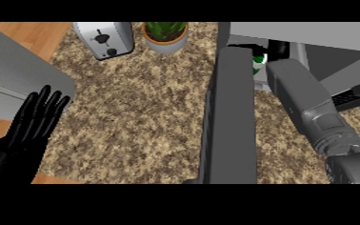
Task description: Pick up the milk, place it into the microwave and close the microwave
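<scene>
The microwave stands at the upper right, its dark door swung open toward me. My right forearm reaches into the opening. Only a black part of my right hand shows inside. Just left of it, a small green and white piece of the milk shows between the door and the forearm, inside the microwave. The rest of the milk is hidden, and I cannot see whether the hand holds it. My left hand rests open at the lower left, fingers pointing up.
A silver toaster and a potted plant stand at the back of the speckled counter. A grey slab sits at the left edge, and wooden floor lies beyond it.
</scene>
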Controlling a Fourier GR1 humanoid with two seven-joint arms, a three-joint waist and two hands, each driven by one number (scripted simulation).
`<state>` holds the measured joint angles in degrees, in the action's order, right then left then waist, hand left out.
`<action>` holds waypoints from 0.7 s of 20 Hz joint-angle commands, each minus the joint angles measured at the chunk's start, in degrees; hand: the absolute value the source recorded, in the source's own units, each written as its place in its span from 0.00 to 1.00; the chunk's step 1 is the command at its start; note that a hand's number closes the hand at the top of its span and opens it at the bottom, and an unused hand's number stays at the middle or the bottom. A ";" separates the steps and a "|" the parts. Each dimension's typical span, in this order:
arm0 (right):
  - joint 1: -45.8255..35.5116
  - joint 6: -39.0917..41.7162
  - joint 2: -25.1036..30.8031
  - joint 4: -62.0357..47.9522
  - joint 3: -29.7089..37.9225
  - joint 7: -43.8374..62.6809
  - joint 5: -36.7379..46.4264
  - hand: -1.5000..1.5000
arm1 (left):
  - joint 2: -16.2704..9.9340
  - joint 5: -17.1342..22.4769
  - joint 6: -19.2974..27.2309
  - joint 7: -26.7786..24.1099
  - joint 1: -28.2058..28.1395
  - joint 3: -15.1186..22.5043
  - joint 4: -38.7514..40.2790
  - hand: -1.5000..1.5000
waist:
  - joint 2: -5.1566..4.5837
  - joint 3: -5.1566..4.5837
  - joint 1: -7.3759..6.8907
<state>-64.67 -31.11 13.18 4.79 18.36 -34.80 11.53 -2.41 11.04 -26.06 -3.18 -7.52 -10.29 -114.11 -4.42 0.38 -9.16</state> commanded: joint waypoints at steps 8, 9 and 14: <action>4.18 2.92 1.37 0.08 0.37 -3.57 -0.08 0.00 | 2.36 -4.40 1.74 0.05 -0.93 4.67 -1.14 0.00 | 0.62 0.04 1.58; 4.38 3.37 2.43 0.54 1.54 -3.56 -1.20 0.00 | 2.33 -3.60 0.24 -1.28 -2.76 4.02 -1.11 0.00 | 0.90 -0.02 1.35; 4.61 8.70 2.20 0.54 1.41 -4.71 -1.16 0.00 | 1.74 -3.44 0.67 -1.51 -2.30 3.92 -1.30 0.00 | 1.32 -0.07 1.75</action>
<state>-60.83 -25.55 14.89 5.07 19.40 -38.29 10.75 -0.33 7.79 -24.84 -3.59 -8.86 -6.04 -115.28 -3.45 0.37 -7.62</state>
